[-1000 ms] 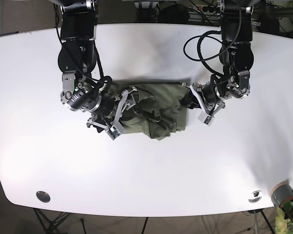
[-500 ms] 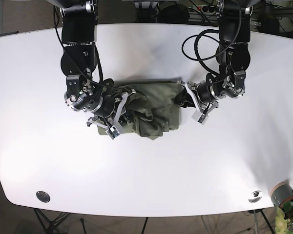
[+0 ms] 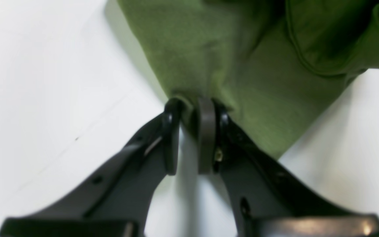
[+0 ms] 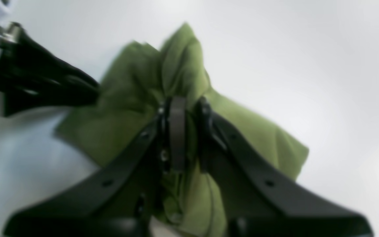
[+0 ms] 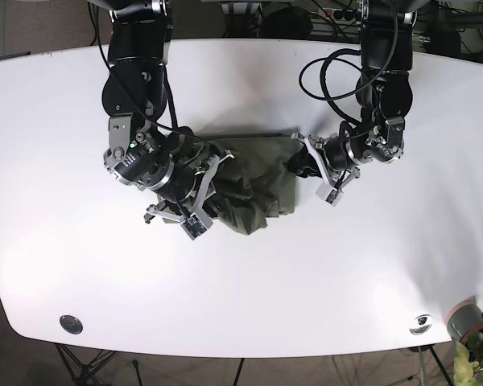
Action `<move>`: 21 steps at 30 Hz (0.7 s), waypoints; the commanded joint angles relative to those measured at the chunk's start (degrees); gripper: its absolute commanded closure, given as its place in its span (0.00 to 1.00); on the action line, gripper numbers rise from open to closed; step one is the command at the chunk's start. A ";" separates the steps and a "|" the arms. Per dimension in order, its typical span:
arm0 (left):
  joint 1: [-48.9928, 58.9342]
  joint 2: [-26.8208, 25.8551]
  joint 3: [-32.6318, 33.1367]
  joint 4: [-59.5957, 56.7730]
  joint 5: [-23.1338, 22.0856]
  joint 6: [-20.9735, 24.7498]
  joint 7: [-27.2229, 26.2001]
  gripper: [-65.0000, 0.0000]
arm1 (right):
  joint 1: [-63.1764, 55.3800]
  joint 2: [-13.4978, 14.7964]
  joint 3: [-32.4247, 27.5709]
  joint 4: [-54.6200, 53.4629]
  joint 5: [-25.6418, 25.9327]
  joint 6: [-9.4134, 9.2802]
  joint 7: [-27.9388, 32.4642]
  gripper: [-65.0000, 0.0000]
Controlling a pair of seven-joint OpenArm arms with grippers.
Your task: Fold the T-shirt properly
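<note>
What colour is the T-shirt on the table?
The T-shirt is plain olive green, without any pattern; the left wrist view shows it best.

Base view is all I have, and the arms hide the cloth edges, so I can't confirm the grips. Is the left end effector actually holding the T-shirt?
Observer: Yes. In the left wrist view the left end effector is shut on a pinched edge of the green T-shirt.
Operator: And the right one?
Observer: The right end effector is shut on a bunched ridge of the shirt; the fabric rises above its fingertips.
Operator: Is cloth trailing loose under the left grip?
Observer: On one side of the left fingers only bare white table shows; the shirt fans out away from the grip.
</note>
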State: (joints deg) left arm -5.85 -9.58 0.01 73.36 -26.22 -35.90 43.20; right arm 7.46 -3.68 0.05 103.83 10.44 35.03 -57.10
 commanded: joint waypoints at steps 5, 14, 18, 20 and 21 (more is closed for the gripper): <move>-0.70 -0.31 -0.05 0.53 0.50 -0.10 0.54 0.88 | 0.58 -2.95 -5.37 2.94 0.60 0.36 -0.26 0.92; -0.88 -0.31 -0.05 0.79 0.33 -0.19 0.54 0.88 | -0.91 -5.32 -13.46 -1.99 0.33 -0.08 2.20 0.91; -0.61 -0.31 -0.05 0.97 0.15 -0.28 0.54 0.88 | -0.65 -5.32 -13.37 -6.12 0.33 -0.26 8.00 0.91; -0.79 -0.31 -0.05 0.79 0.15 -0.28 0.54 0.88 | 1.55 -5.32 -13.29 -8.75 0.33 -1.58 9.58 0.91; -0.79 -0.31 -0.05 0.79 0.24 -0.28 0.54 0.88 | 2.34 -5.32 -13.29 -10.16 0.33 -2.45 10.20 0.91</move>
State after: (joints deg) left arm -5.72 -9.61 0.01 73.54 -26.20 -36.05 43.24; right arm 6.70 -8.54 -13.21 95.00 9.76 33.76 -49.54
